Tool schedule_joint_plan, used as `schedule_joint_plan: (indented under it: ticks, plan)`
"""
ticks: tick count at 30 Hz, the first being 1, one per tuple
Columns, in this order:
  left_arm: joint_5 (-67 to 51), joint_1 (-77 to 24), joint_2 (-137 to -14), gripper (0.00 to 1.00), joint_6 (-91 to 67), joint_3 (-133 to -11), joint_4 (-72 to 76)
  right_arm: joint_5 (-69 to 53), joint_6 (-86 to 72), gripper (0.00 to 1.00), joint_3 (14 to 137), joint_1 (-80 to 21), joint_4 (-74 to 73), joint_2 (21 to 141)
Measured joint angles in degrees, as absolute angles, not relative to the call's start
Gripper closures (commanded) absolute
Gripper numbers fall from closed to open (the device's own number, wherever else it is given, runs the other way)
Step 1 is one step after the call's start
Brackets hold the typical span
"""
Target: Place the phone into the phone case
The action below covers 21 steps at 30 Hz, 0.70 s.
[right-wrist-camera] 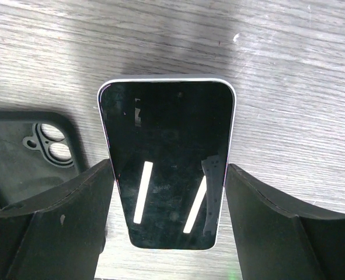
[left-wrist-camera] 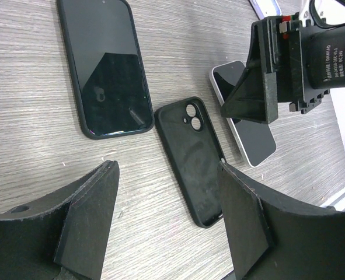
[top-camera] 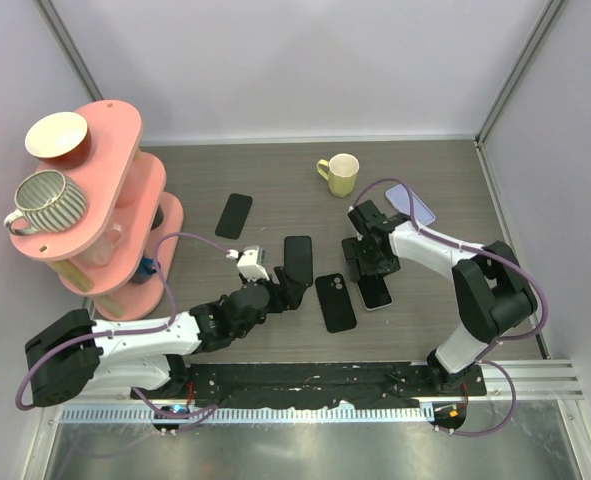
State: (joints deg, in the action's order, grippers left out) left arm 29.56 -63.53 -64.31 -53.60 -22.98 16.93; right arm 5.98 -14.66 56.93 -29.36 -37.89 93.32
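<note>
The phone (right-wrist-camera: 169, 157), black-screened with a pale rim, lies flat on the wood table. My right gripper (right-wrist-camera: 169, 175) straddles its middle, both pads against its long edges; from above, this gripper (top-camera: 375, 266) covers the phone's (top-camera: 376, 293) far half. The empty black phone case (top-camera: 335, 301) lies face up just left of the phone, its camera cut-out at the far end. My left gripper (left-wrist-camera: 166, 216) hovers open above the table, the case's (left-wrist-camera: 190, 157) near end showing between its fingers. The case's (right-wrist-camera: 26, 157) corner shows at the left of the right wrist view.
A black cased phone (top-camera: 297, 258) lies beside the left gripper (top-camera: 287, 288), another (top-camera: 234, 215) further back. A yellow mug (top-camera: 340, 174) and a lilac phone (top-camera: 416, 207) sit at the rear. A pink tiered rack (top-camera: 125, 200) with cups stands at the left.
</note>
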Motion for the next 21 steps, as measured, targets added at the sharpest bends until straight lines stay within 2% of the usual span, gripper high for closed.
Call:
schedule_joint_plan:
  ticks: [11,21]
  plan:
    - [29.78,-63.53,-63.99,0.28,-53.63,-22.55,16.95,2.04,-17.30,0.46,57.49,-29.36,-40.69,87.44]
    - [30.41,-63.53,-63.37,0.28,-53.87,-22.13,16.95,-2.92,-26.65,0.47,51.90,-33.74,-33.39,80.99]
